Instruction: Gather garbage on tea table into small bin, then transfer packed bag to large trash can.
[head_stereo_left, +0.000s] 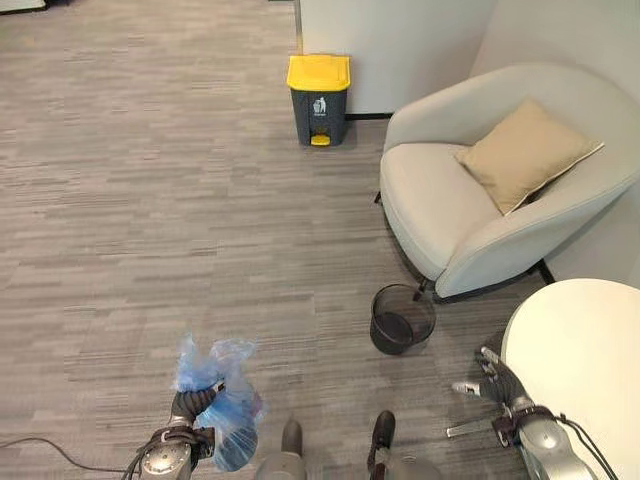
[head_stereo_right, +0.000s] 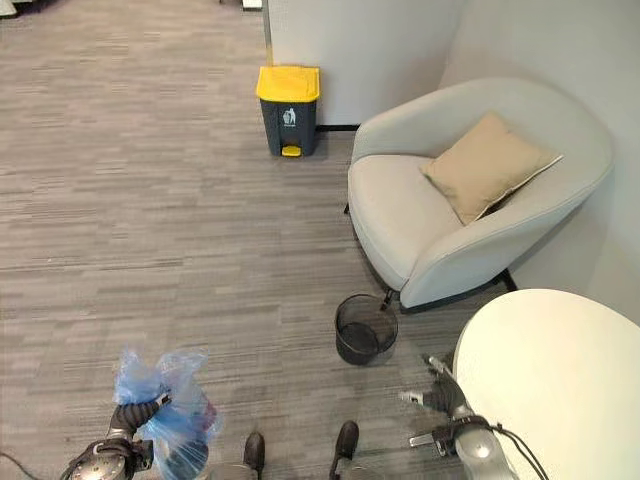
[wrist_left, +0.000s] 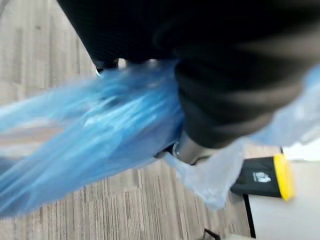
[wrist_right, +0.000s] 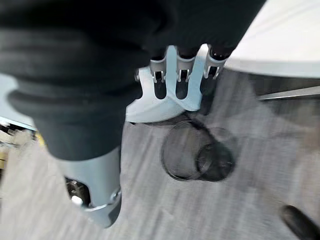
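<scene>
Wide grey carpeted floor (head_stereo_left: 150, 200) out front, and on the right the pale armchair (head_stereo_left: 470, 215) sits against the wall with a tan cushion (head_stereo_left: 525, 152) leaning in its seat. Nearer in, the round white table (head_stereo_left: 585, 355) curves into the lower right corner. Over by the far wall stands the large trash can (head_stereo_left: 319, 100), dark grey body, yellow lid shut, well apart from everything else. Between armchair and table, just beside the chair's base, there's the small bin (head_stereo_left: 402, 318), a dark mesh one standing upright on the floor. Down at the lower left, the blue plastic bag (head_stereo_left: 215, 385) hangs bunched and off the floor, its neck gathered up top. The left robot hand (head_stereo_left: 192, 405) is clenched round that gathered neck, grasping the bag, blue film spilling either side of it in the wrist view. The right robot hand (head_stereo_left: 497, 378) hovers at the table's edge, fingers straight and released, holding nothing, the small bin on the floor beyond its fingertips.
</scene>
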